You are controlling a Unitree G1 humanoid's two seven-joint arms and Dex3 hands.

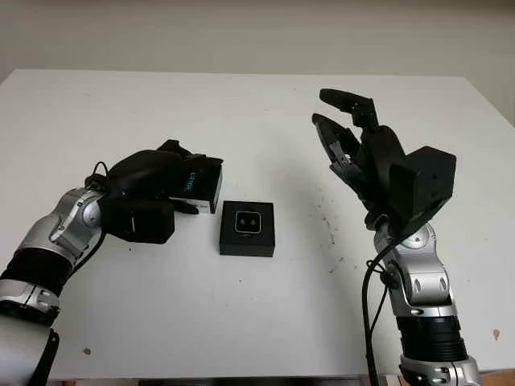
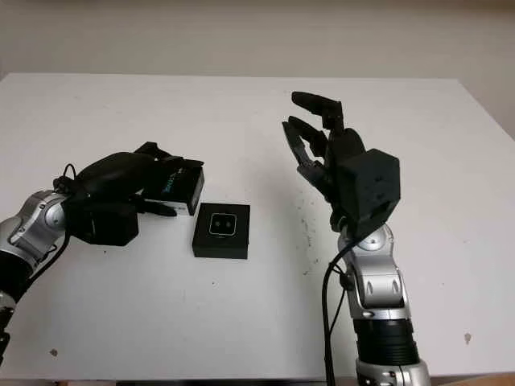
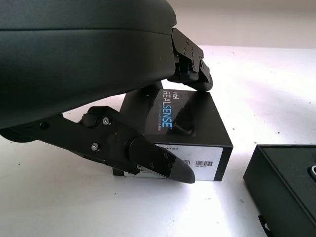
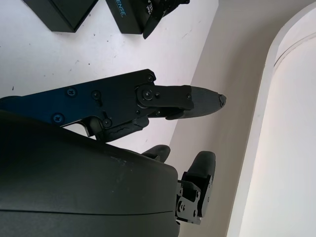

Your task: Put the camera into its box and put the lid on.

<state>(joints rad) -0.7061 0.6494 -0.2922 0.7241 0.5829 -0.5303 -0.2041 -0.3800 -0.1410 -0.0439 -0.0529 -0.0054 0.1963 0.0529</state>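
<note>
A plain white table (image 1: 241,322) runs up to a pale wall. The small grey camera (image 1: 246,222) already sits in its shallow black cardboard box (image 1: 247,229), just beside the left hand's fingertips. That left hand (image 1: 149,197) is closing on the black printed lid (image 3: 180,123), one finger over its top and another along its labelled side, the lid resting on the table. The right hand (image 1: 354,141) hangs raised on the far side of the box, holding nothing. The risk, as I judge it: the lid could twist in this pinch, land skewed on the box, and shove it away.
</note>
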